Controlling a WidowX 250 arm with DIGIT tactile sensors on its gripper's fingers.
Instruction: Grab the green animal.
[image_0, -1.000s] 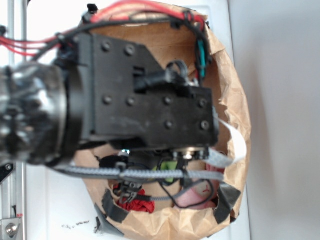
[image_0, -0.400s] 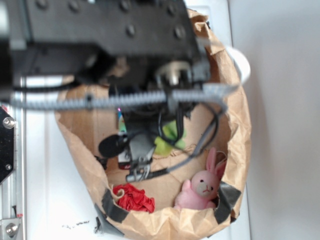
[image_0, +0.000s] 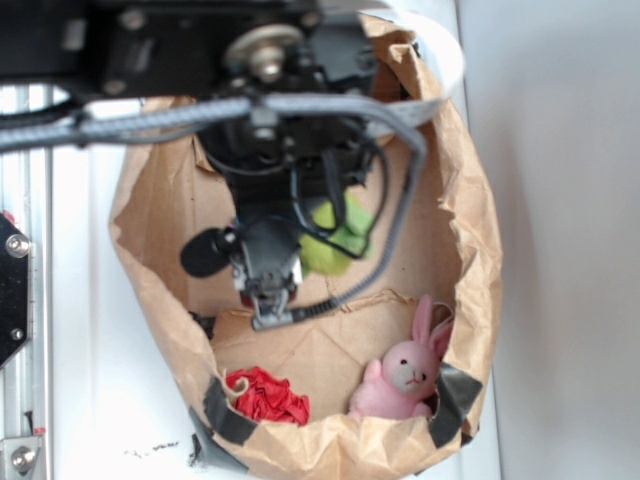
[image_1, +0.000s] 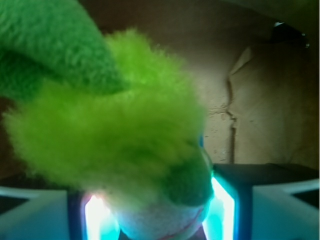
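Note:
The green animal (image_1: 125, 140) is a fuzzy lime-green plush with a pale cream face, and it fills most of the wrist view. It sits between the two light blue fingers (image_1: 35, 215) of my gripper (image_1: 157, 215), whose jaws press against both sides of its face. In the exterior view the green animal (image_0: 335, 245) hangs inside the brown paper bag (image_0: 470, 260), partly hidden under my gripper (image_0: 310, 225) and the black arm. It is well apart from the other toys on the bag floor.
A pink plush bunny (image_0: 405, 375) lies at the bag's front right and a red wrinkly ball (image_0: 268, 395) at the front left. Grey and black cables hang from the arm into the bag. A metal rail (image_0: 25, 300) runs along the left.
The arm has moved toward the top of the frame, and the green animal moved with it. The bunny and red ball still show fully.

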